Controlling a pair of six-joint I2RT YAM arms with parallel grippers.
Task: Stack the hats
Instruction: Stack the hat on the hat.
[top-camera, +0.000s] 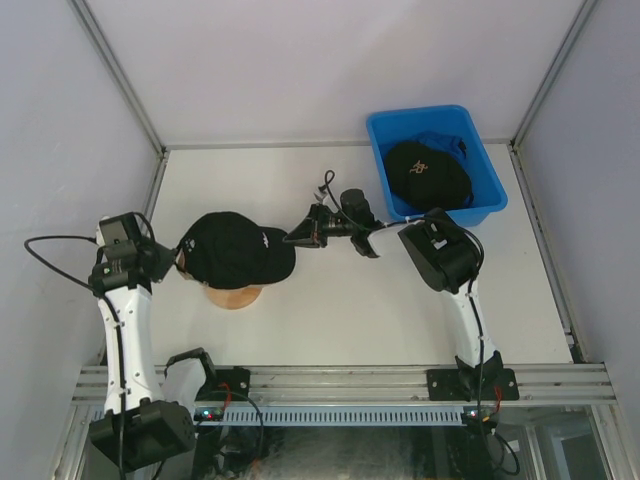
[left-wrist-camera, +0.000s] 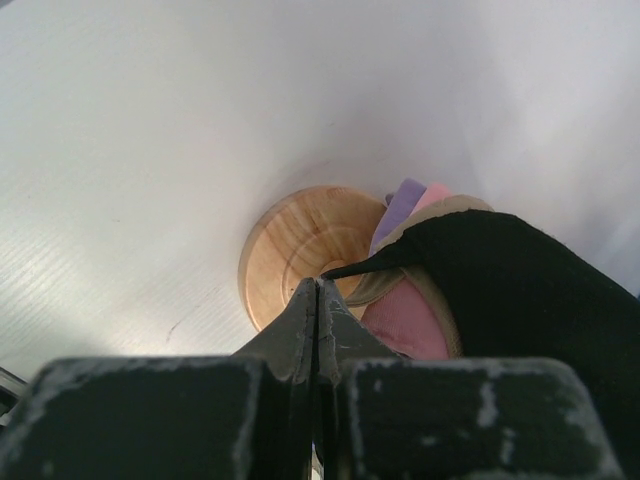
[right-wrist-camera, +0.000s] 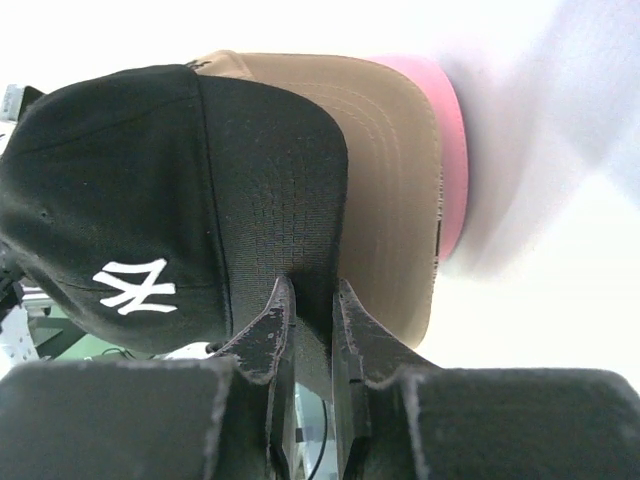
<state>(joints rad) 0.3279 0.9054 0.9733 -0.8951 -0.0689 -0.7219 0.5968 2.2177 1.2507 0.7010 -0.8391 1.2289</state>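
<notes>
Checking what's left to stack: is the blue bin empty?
Not empty: the blue bin holds a black hat, with what looks like a blue hat beneath it.

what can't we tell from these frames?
- Top view: the stacked black cap covers the caps beneath it; their count is unreadable there.
- Top view: in the blue bin, the bin's black cap hides what's underneath; only blue fabric peeks out.
- Left wrist: whether the shut left gripper pinches fabric; its own fingers hide the contact.
</notes>
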